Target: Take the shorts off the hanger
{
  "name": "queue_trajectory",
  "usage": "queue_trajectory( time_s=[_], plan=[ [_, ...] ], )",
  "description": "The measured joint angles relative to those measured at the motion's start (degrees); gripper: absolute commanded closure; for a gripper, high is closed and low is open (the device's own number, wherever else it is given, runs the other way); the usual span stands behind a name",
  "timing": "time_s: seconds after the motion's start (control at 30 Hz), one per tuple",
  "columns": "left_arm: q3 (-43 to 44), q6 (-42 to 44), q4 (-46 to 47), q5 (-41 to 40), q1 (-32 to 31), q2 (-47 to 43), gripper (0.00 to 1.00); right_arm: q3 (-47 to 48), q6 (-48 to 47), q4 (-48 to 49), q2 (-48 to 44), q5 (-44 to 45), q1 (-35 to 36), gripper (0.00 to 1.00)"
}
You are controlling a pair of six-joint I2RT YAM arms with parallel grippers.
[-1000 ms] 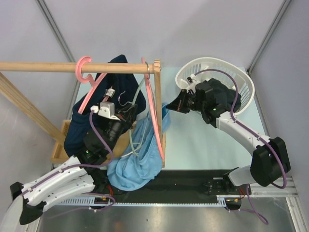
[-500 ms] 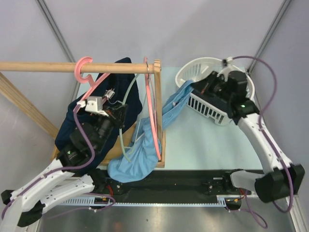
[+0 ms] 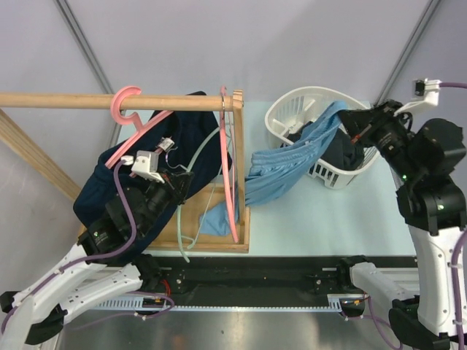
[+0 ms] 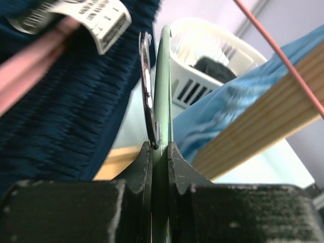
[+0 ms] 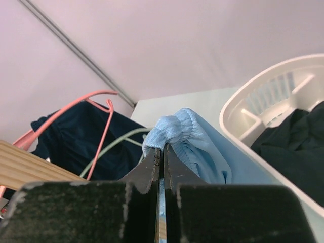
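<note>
Right gripper (image 5: 162, 152) pinches tight on the light blue shorts (image 3: 284, 164) at the waistband. The cloth trails from the white basket (image 3: 314, 92) at the table's far right corner toward the wooden rack (image 3: 211, 246). Left gripper (image 4: 160, 152) clamps the pale green hanger (image 4: 164, 76), navy shorts (image 3: 109, 189) right beside it.

Pale lilac walls (image 3: 292, 44) w/ grey corner struts (image 3: 77, 36), lt-blue tabletop (image 3: 328, 219), wooden rail (image 3: 58, 100) upper left.

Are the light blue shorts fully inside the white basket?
No, the light blue shorts spill over the rim of the white basket toward the rack.
</note>
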Motion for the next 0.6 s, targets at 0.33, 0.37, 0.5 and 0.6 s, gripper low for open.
queue_trajectory(
  time_s=[0.33,0.37,0.5,0.6],
  plan=[
    [1.0,-1.2,-1.7,4.2,0.0,1.0,1.00,-0.5,2.1,0.3,-0.5,-5.4,0.6,1.00],
    [1.0,-1.4,-1.9,4.5,0.0,1.0,0.99,-2.0,2.3,0.7,0.1,-5.9,1.6,1.00],
    [1.1,-1.7,-2.6,5.1,0.0,1.0,1.00,-5.1,1.4,0.4,5.5,-0.6,13.1,1.00],
    [1.1,-2.1,-3.1,5.2,0.0,0.7,1.00,-7.0,0.0,-0.6,11.0,3.9,20.4,1.00]
  ],
)
